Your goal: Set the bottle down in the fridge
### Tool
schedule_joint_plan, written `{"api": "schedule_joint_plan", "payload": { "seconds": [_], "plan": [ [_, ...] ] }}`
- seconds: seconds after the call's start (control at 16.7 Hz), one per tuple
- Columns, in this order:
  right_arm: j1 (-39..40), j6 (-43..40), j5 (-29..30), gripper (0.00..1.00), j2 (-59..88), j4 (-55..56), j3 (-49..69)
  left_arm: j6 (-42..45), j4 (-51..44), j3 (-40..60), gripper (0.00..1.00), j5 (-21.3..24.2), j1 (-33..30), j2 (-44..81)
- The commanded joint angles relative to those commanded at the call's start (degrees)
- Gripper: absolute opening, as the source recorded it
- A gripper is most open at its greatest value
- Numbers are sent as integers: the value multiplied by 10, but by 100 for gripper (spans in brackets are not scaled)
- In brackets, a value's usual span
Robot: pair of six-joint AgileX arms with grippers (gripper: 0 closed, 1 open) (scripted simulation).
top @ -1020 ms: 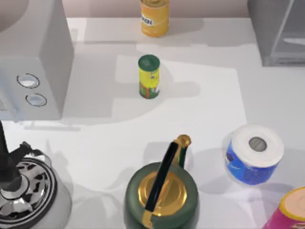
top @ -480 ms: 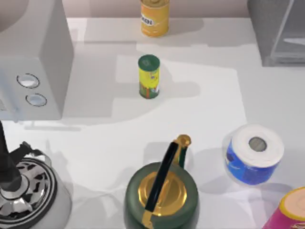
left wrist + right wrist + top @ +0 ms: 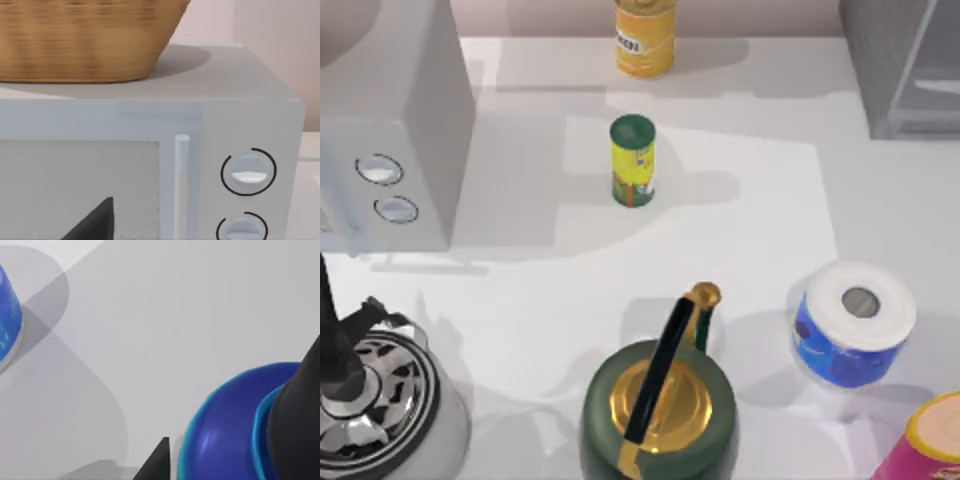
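The bottle (image 3: 225, 440), deep blue with a cyan rim, shows in part in the right wrist view, just above the white table. My right gripper (image 3: 235, 450) is shut on it: one black finger (image 3: 300, 410) lies over its side and the other tip (image 3: 157, 462) sits close against the opposite side. The fridge (image 3: 880, 70), a grey box with a glassy door panel (image 3: 930, 60), stands at the table's back right corner. A dark part of my left gripper (image 3: 95, 222) shows in front of the grey box with two round knobs (image 3: 248, 172).
On the table stand a yellow can with a green lid (image 3: 632, 160), an orange can (image 3: 644, 38), a green kettle (image 3: 660, 400), a blue-wrapped paper roll (image 3: 853, 322), a pink tub (image 3: 930, 445) and a metal pot (image 3: 375, 395). A wicker basket (image 3: 85, 40) tops the knobbed box (image 3: 390, 120).
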Motion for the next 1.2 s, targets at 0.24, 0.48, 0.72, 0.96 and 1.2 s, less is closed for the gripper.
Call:
{"api": "schedule_joint_plan", "payload": {
  "seconds": [0.24, 0.48, 0.72, 0.96, 1.2],
  "plan": [
    [52, 161, 120, 1, -222, 91, -100, 0, 0, 0, 100, 0, 0, 0],
    [133, 336, 248, 1, -481, 177, -217, 0, 0, 0, 100, 0, 0, 0],
    [224, 498, 359, 1, -688, 240, -332, 0, 0, 0, 100, 0, 0, 0],
    [294, 602, 427, 1, -800, 267, -418, 0, 0, 0, 100, 0, 0, 0],
    [311, 622, 441, 1, -821, 270, -437, 0, 0, 0, 100, 0, 0, 0]
  ]
}}
